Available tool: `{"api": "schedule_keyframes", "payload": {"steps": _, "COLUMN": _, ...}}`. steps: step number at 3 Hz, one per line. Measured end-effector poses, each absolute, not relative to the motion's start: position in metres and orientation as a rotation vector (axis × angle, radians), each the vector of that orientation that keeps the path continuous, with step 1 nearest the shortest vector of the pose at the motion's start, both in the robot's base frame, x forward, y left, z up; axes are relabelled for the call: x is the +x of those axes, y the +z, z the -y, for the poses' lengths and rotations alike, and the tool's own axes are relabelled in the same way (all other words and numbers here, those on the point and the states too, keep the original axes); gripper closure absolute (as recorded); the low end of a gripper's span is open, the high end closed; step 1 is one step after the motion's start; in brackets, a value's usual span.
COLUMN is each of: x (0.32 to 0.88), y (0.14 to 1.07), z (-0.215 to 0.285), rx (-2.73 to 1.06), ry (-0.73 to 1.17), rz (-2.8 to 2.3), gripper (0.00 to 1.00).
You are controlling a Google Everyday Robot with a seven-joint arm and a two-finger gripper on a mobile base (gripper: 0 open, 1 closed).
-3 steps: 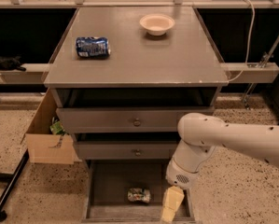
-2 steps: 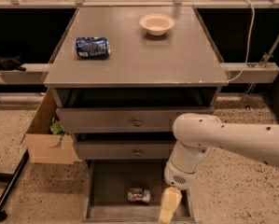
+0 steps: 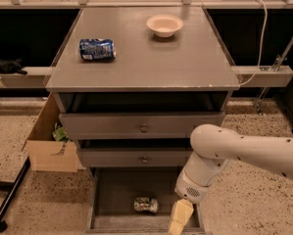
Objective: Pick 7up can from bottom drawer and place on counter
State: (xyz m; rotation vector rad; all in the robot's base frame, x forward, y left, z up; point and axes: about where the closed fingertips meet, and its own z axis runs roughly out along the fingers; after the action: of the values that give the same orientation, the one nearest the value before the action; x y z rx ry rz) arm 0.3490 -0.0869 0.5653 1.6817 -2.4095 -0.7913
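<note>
The 7up can (image 3: 146, 204) lies on its side on the floor of the open bottom drawer (image 3: 111, 199), near the drawer's front middle. My gripper (image 3: 179, 219) hangs at the end of the white arm over the drawer's right front corner, a short way to the right of the can and apart from it. Only its pale yellowish tip shows at the bottom edge of the camera view. The grey counter (image 3: 146, 58) spans the top of the cabinet.
A blue and white can (image 3: 97, 49) lies on the counter's left side and a cream bowl (image 3: 164, 25) stands at its back. Two knob-fronted drawers (image 3: 143, 127) sit above the open one. A cardboard box (image 3: 48, 146) stands to the cabinet's left.
The arm and gripper have barely moved. The can has not moved.
</note>
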Motion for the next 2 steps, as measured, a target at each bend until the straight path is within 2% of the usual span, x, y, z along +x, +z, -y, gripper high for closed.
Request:
{"api": "schedule_keyframes", "payload": {"steps": 1, "x": 0.3300, "y": 0.5330, "z": 0.0758, "rx": 1.700, "ry": -0.927, "rz": 2.408, "gripper": 0.00}}
{"api": "schedule_keyframes", "payload": {"steps": 2, "x": 0.3296, "y": 0.5327, "z": 0.0755, "rx": 1.701, "ry": -0.927, "rz": 2.407, "gripper": 0.00}}
